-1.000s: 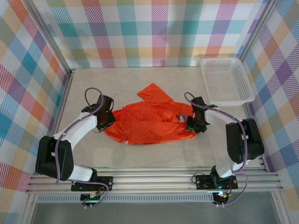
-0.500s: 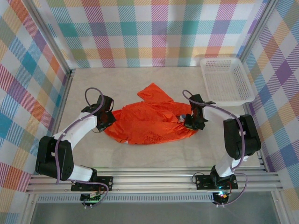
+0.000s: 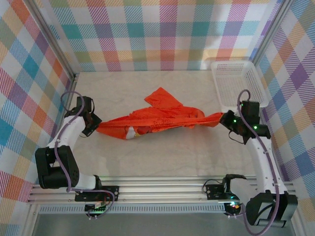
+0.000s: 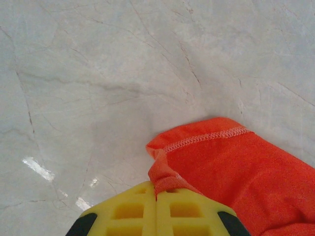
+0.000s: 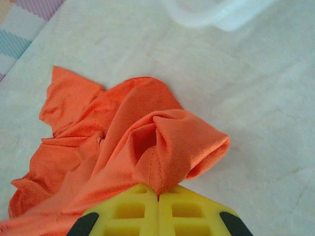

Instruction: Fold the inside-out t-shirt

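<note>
- Left gripper: the yellow pads are pressed tight with no gap between them, and a small pinch of orange cloth is squeezed in the seam. A stitched edge runs just beyond the pinch.
- Right gripper: same story, jaws fully closed on a bunched fold of fabric that puffs out in a rounded lobe just past the tips.
- And between them, the inside-out t-shirt! It's drawn out into a long narrow band across the middle of the table, one end in each grip. One loose flap lies on the surface toward the back.
- Why hold it like this? My read is that the arms, spread wide, are tensioning the cloth to shake out the crumples and get it flat before any fold. It's bunched along its length, so the folding proper looks not yet begun.
- The surface is pale and marbled, smooth and slightly glossy, so thin fabric should slide easily.
- A white basket sits at the far right corner, close beside the right arm.
- Plaid walls box in the workspace, and a metal rail runs along the near edge.
</note>
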Action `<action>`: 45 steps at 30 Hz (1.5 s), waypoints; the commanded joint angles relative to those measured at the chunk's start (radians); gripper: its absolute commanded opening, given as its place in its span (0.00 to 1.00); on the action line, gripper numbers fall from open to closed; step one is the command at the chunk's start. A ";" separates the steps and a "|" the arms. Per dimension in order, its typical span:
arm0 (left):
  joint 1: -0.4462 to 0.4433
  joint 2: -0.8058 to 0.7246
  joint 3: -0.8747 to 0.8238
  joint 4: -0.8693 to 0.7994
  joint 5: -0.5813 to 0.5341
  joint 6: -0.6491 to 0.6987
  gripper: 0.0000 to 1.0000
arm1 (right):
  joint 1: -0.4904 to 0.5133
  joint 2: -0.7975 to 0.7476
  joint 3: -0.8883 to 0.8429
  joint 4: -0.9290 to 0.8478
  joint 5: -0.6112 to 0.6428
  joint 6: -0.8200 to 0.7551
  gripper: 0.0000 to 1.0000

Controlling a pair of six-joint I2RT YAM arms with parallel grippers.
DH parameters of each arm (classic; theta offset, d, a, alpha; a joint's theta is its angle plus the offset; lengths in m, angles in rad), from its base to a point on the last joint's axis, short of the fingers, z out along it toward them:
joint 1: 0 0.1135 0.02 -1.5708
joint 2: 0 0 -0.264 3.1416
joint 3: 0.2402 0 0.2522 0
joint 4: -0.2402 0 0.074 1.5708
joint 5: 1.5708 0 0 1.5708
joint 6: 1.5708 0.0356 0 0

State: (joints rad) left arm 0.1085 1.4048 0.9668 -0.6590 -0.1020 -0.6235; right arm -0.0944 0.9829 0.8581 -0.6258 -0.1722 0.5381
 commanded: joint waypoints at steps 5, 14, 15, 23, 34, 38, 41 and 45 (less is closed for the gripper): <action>0.022 -0.021 -0.013 -0.010 0.015 0.014 0.00 | -0.071 0.036 -0.008 -0.070 0.007 0.056 0.01; -0.008 -0.042 -0.038 0.017 0.047 0.001 0.00 | -0.070 0.077 -0.018 -0.058 -0.039 0.052 0.32; -0.015 -0.041 -0.039 0.019 0.048 0.001 0.00 | -0.066 0.082 -0.027 -0.047 -0.064 0.055 0.32; -0.068 -0.030 -0.048 0.032 0.042 -0.012 0.00 | 0.323 0.224 -0.030 0.047 0.020 0.115 0.38; -0.089 -0.031 -0.074 0.035 0.038 -0.018 0.00 | 0.813 0.707 0.343 0.030 0.224 0.111 0.46; -0.089 -0.046 -0.079 0.030 0.041 -0.016 0.00 | 0.910 0.832 0.476 -0.005 0.264 0.108 0.47; -0.089 -0.059 -0.083 0.027 0.044 -0.017 0.00 | 0.933 0.882 0.502 -0.004 0.266 0.118 0.54; -0.089 -0.069 -0.086 0.029 0.049 -0.018 0.00 | 0.954 0.916 0.504 0.001 0.279 0.120 0.62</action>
State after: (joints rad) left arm 0.0265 1.3605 0.8906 -0.6247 -0.0601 -0.6357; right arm 0.8478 1.8748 1.3380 -0.5907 0.0704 0.6510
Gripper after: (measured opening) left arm 0.049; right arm 0.611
